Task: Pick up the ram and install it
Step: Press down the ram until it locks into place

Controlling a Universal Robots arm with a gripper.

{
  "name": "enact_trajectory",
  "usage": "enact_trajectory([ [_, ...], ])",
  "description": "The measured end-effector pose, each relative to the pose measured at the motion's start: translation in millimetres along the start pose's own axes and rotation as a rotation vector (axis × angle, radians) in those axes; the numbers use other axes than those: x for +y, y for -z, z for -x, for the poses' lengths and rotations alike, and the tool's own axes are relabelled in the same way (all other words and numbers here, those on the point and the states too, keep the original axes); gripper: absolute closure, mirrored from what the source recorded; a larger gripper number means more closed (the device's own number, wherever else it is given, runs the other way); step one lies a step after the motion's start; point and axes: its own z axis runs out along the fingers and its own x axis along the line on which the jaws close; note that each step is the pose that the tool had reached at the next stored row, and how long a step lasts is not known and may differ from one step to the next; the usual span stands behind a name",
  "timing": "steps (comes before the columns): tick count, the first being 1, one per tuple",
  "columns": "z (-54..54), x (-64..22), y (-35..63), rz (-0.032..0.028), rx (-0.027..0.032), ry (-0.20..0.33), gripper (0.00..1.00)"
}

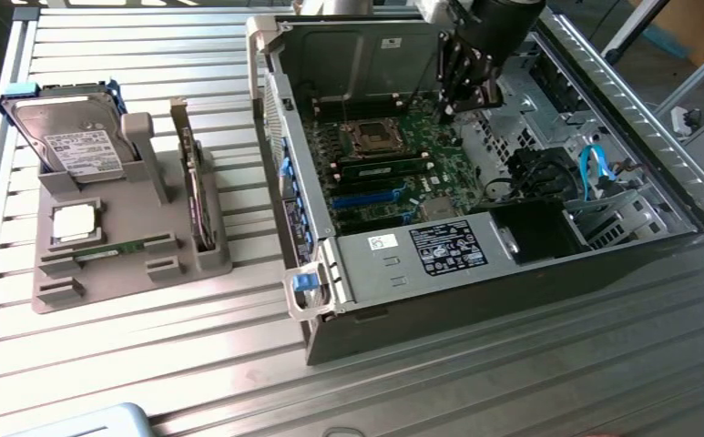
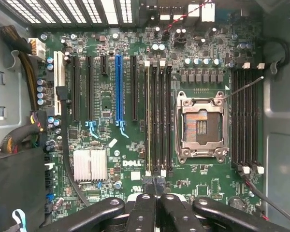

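Observation:
A ram [image 2: 148, 121] stands edge-on in the memory slot just beside the blue-and-black expansion slots on the green motherboard [image 2: 106, 96]. In the exterior view the ram [image 1: 388, 169] is a long green stick with black chips below the CPU socket [image 1: 370, 137]. My gripper [image 2: 156, 187] hovers above the board near one end of that slot row. Its black fingers [image 2: 140, 208] are pressed together, shut, with nothing between them. In the exterior view the gripper [image 1: 454, 111] hangs inside the open computer case [image 1: 290, 182], over the board's upper part.
A grey fixture [image 1: 133, 264] on the exterior view's left holds a silver hard drive [image 1: 72, 141], an upright expansion card [image 1: 191, 182], a square chip [image 1: 75, 221] and a thin green strip [image 1: 121, 248]. The power supply [image 1: 449, 248], cables [image 1: 595, 168] and case walls surround the board.

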Motion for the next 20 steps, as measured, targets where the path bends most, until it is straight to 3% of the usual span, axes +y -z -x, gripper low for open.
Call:
enact_trajectory([
  [16,-0.9,-1.1,-39.4,-0.0003,0.0001,0.000,0.89],
  [20,-1.3,-1.6,-54.1,-0.0004,0.0000,0.000,0.89],
])
